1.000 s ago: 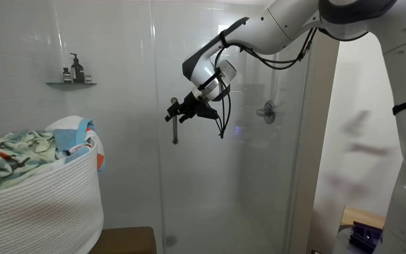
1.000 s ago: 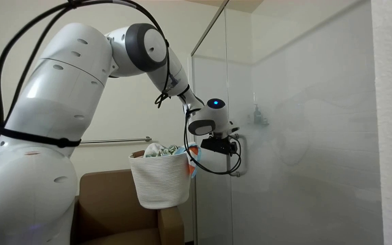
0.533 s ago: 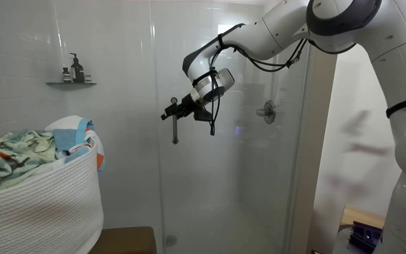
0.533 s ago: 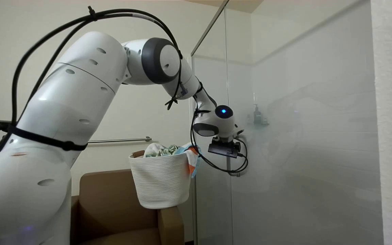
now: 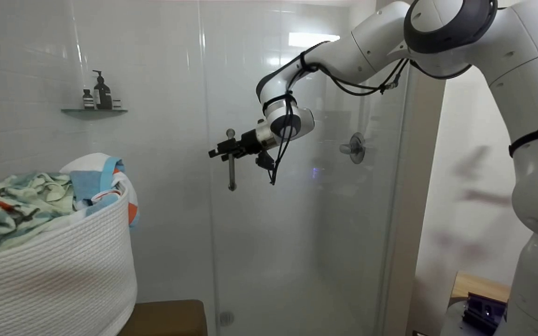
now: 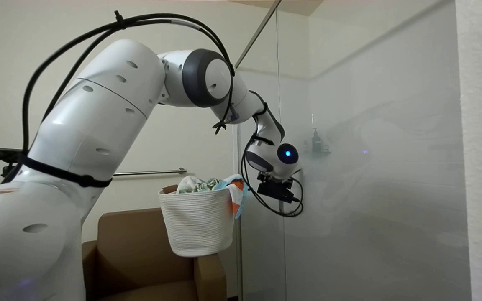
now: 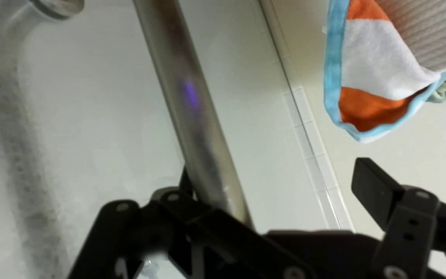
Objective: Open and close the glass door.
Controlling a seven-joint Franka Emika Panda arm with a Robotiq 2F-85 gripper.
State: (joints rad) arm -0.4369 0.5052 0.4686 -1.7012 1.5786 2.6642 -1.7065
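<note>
The glass door (image 5: 269,242) is a tall clear panel standing flush beside a plain panel, so it looks closed; it also shows in an exterior view (image 6: 358,242). Its vertical silver bar handle (image 5: 231,175) is partly covered by my gripper (image 5: 217,155). In the wrist view the handle (image 7: 192,104) runs down beside the left finger of my gripper (image 7: 281,186), with that fingertip partly behind the bar. The right finger stands well apart from it, with a wide gap. My gripper is open. Whether the left finger touches the bar I cannot tell. In an exterior view the wrist hides the fingers.
A white basket (image 5: 63,275) of towels stands on a brown armchair (image 6: 144,246) beside the shower; a towel hangs over its rim. A plain glass panel (image 5: 171,233) adjoins the door. A shelf with bottles (image 5: 103,95) and a shower valve (image 5: 357,148) are behind the glass.
The arm has moved forward toward the door and the wrist has turned, bringing my gripper across the handle's upper part. The door has not visibly moved.
</note>
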